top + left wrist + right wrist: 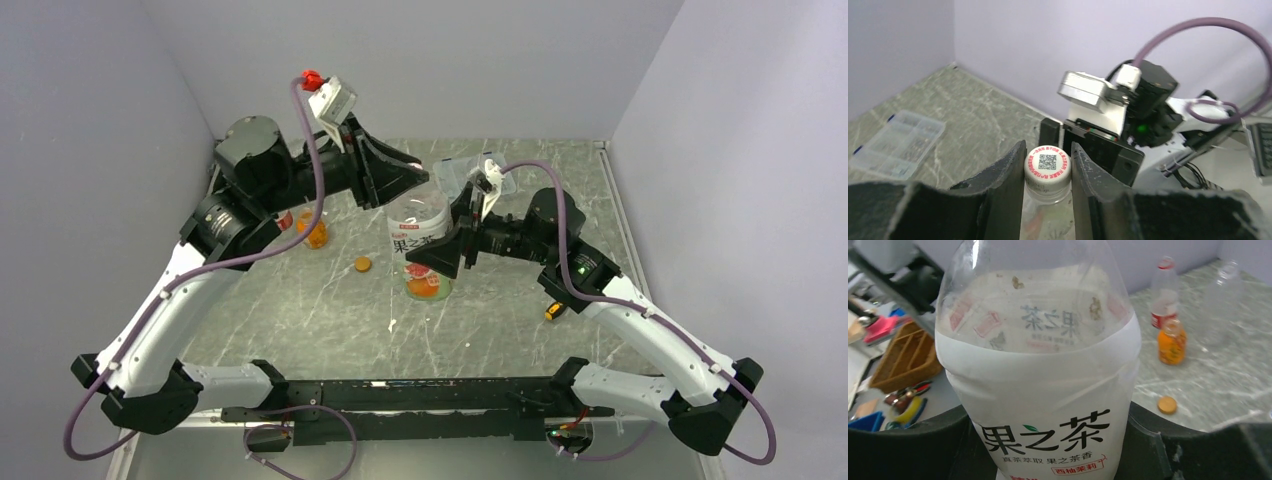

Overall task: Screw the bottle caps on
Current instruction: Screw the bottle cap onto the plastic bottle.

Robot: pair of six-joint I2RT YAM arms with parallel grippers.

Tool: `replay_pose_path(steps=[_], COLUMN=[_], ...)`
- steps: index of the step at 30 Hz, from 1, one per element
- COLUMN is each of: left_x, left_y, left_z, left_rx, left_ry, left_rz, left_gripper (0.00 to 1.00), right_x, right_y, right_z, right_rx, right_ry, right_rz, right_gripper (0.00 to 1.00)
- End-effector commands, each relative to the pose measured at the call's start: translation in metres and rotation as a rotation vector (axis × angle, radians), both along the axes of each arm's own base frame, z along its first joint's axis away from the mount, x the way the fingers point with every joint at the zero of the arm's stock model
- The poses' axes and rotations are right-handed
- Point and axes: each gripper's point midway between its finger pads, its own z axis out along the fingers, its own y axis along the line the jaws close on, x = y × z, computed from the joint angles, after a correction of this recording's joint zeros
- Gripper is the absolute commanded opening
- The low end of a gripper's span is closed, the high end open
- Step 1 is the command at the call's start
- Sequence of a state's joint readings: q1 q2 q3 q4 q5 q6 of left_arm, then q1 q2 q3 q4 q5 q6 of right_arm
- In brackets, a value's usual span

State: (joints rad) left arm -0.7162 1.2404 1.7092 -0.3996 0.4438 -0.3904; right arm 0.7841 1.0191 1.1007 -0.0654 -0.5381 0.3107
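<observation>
The white-labelled bottle (417,228) is held upright above mid-table with orange fruit printed low on its label. Its whitish cap (1048,165), printed with a red ring and a QR code, sits on the neck. My left gripper (420,180) (1048,151) is shut on this cap, one finger on each side. My right gripper (433,266) (1048,445) is shut on the bottle's (1040,385) labelled body. An orange cap (362,264) (1167,404) lies loose on the table. The squat orange bottle (314,233) (1171,343) and the red-labelled bottle (1164,296) stand uncapped at the left. Red and blue caps are out of view.
A flat clear compartment box (468,176) (898,142) lies at the back of the table. A small orange-and-black item (553,311) lies under the right arm. A faint clear bottle shape (1222,302) stands beyond the orange bottle. Walls close three sides.
</observation>
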Motion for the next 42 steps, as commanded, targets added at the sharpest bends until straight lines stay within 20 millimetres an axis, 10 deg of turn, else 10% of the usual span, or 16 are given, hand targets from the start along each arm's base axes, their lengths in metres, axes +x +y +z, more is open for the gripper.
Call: replay_pose_path(steps=[1, 14, 22, 29, 42], left_x=[-0.054, -0.097, -0.077, -0.060, 0.010], left_y=[-0.015, -0.006, 0.004, 0.016, 0.047], left_z=[-0.006, 0.006, 0.013, 0.015, 0.017], left_rx=[0.001, -0.022, -0.014, 0.023, 0.111], left_ry=[-0.026, -0.110, -0.137, -0.148, -0.089], left_rz=[-0.317, -0.547, -0.416, -0.270, 0.185], left_gripper=[0.15, 0.17, 0.69, 0.94, 0.89], right_x=[-0.066, -0.095, -0.080, -0.048, 0.035], right_y=[-0.005, -0.012, -0.013, -0.015, -0.029], right_z=[0.087, 0.094, 0.084, 0.063, 0.013], right_rx=[0.226, 0.228, 0.165, 0.077, -0.077], right_ry=[-0.225, -0.245, -0.241, -0.191, -0.077], right_rz=[0.310, 0.471, 0.362, 0.169, -0.321], right_gripper=[0.28, 0.28, 0.28, 0.29, 0.30])
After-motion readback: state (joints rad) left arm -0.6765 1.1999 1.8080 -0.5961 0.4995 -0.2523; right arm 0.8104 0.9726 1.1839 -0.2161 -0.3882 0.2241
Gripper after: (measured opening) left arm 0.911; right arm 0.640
